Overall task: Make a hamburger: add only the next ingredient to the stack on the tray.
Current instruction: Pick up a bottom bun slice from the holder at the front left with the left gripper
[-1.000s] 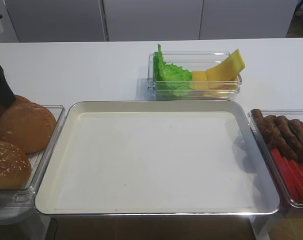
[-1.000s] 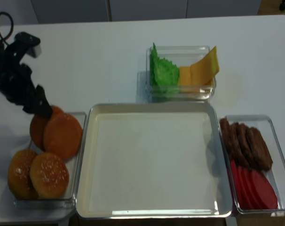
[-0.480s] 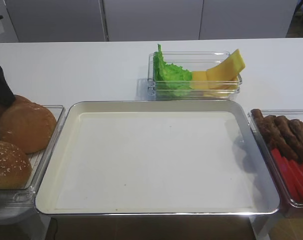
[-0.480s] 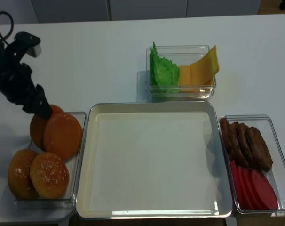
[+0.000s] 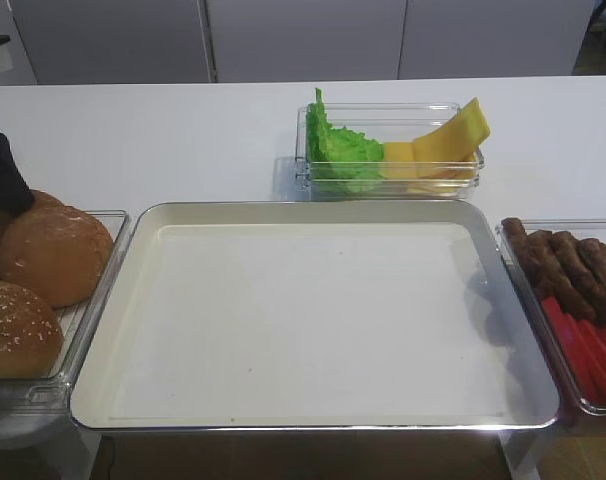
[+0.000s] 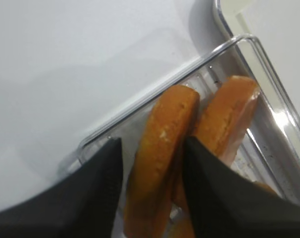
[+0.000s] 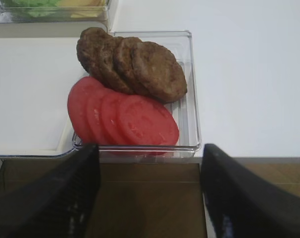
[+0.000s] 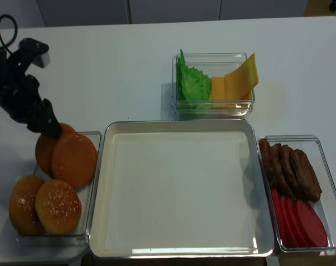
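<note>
The tray (image 5: 313, 215) (image 8: 179, 126) lies in the middle, cream-white and bare; no stack shows on it. Two smooth bun bottom halves stand on edge in a clear container (image 8: 93, 183) at the left. My left gripper (image 6: 151, 144) (image 8: 46, 126) (image 5: 5, 185) reaches down over the rear one (image 6: 162, 148) (image 8: 45, 148). Its fingers straddle that bun: the right finger is wedged between the two buns and the left finger stands a sliver off the crust. My right gripper (image 7: 149, 198) hangs open beyond the table's front edge with nothing between its fingers.
The front bun half (image 8: 74, 159) leans against the rear one. Two seeded bun tops (image 8: 57, 205) fill the same container's near end. Lettuce (image 5: 333, 150) and cheese slices (image 5: 448, 135) sit in a box behind the tray. Patties (image 7: 135, 62) and tomato slices (image 7: 125, 116) lie at the right.
The left gripper's fingers have drawn closer together around the rear bun half. The arm has barely shifted, and nothing else has moved.
</note>
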Controlling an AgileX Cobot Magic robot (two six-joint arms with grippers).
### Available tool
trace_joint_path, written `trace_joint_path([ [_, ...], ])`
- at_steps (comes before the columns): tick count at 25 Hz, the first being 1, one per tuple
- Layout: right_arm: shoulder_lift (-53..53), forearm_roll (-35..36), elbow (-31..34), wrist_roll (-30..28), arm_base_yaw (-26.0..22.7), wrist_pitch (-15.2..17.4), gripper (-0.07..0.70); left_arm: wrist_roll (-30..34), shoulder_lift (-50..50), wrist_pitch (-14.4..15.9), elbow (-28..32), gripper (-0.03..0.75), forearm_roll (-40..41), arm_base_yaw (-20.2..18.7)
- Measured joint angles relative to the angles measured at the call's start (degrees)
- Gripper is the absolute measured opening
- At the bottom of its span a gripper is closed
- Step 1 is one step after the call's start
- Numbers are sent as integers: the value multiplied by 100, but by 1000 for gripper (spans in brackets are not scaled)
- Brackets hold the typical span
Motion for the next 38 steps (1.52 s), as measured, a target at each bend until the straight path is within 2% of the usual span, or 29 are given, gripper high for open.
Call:
trace_joint_path([
  [10,0,0,0,0,0,0,495,22,-208,23,0,113,0,0],
  [19,0,0,0,0,0,0,495,34,-532,23,0,111,0,0],
  [27,0,0,0,0,0,0,495,22,-1215,55,-112,107,10,0],
  [32,0,0,0,0,0,0,495,-339,-1841,67,-174,101,0,0],
  [35,0,0,0,0,0,0,495,-578,-2103,-83,-174,101,-30,-15],
  [38,0,0,0,0,0,0,495,-807,-2218,-209,-187,101,-30,-222],
])
